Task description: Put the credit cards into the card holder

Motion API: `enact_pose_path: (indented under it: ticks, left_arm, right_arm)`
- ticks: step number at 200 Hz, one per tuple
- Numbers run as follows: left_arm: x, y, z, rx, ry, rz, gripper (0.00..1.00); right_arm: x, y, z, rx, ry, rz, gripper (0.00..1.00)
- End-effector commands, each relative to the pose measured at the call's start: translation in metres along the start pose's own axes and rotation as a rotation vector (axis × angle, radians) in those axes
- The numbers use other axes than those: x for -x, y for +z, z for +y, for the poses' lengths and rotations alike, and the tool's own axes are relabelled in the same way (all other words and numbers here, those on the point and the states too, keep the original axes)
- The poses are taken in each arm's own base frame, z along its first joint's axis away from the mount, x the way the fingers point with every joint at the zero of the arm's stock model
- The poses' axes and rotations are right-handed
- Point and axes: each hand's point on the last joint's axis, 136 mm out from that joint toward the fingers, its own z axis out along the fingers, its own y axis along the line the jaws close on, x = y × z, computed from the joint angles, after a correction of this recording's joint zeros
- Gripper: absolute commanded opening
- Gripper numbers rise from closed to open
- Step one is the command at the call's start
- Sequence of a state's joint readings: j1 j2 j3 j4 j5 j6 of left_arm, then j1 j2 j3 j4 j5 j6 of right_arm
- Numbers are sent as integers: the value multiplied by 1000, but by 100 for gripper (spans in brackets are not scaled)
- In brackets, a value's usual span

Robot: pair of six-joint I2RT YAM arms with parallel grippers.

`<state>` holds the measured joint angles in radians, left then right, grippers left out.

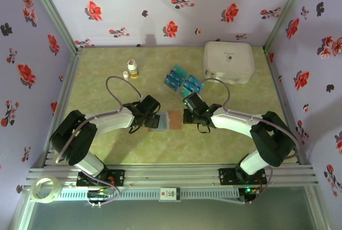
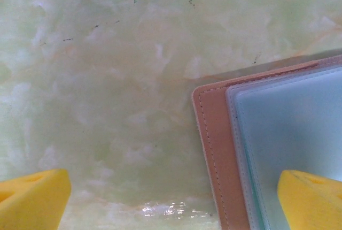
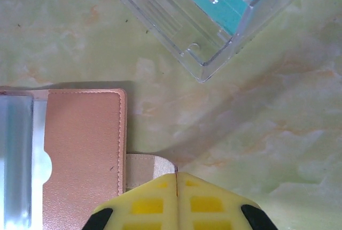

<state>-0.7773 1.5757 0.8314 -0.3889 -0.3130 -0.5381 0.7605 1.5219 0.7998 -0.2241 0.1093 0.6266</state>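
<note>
Top external view, from above and behind two arms on a green marbled table [image 1: 176, 150] walled in flowered paper. Nearest, well short of the card holder and off to its left, a roll of clear tape [image 1: 45, 190] lies on the metal frame.

The card holder [image 1: 172, 119], a small brown wallet, lies opened flat at mid-table, with clear sleeves on its left half. The left gripper [image 1: 153, 116] sits at its left edge and the right gripper [image 1: 187, 116] at its right edge.

Left wrist view: the left gripper [image 2: 171, 200] is released. Its yellow fingertips [image 2: 32, 200] are spread wide, one over bare table left of the card holder [image 2: 211, 150], the other over its clear sleeves [image 2: 288, 123].

Right wrist view: the right gripper [image 3: 176, 190] is clenched. Its yellow tips are pressed together at the end of a pale strap [image 3: 144, 167] coming off the card holder's [image 3: 83, 150] right edge. Whether the strap is pinched cannot be told.

Just beyond the card holder, the teal-blue credit cards [image 1: 183, 80] sit in clear plastic trays [image 3: 176, 27]. Beyond and left of the card holder stands a small bottle [image 1: 133, 68]. Farthest, beyond and to its right, lies a large white rounded case [image 1: 228, 61]
</note>
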Motion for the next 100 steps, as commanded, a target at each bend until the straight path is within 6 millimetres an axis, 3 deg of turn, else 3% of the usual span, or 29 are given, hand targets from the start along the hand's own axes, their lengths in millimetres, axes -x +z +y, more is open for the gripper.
enact_pose_path:
  ticks: [1, 83, 100]
  left_arm:
    - [0, -1, 7, 50, 25, -7, 100]
    - [-3, -5, 14, 67, 6, -15, 100]
    - [1, -8, 11, 54, 5, -25, 100]
  right_arm:
    - [4, -3, -8, -18, -3, -23, 0]
    - [6, -8, -9, -12, -1, -26, 0]
    - [10, -14, -5, 0, -3, -33, 22]
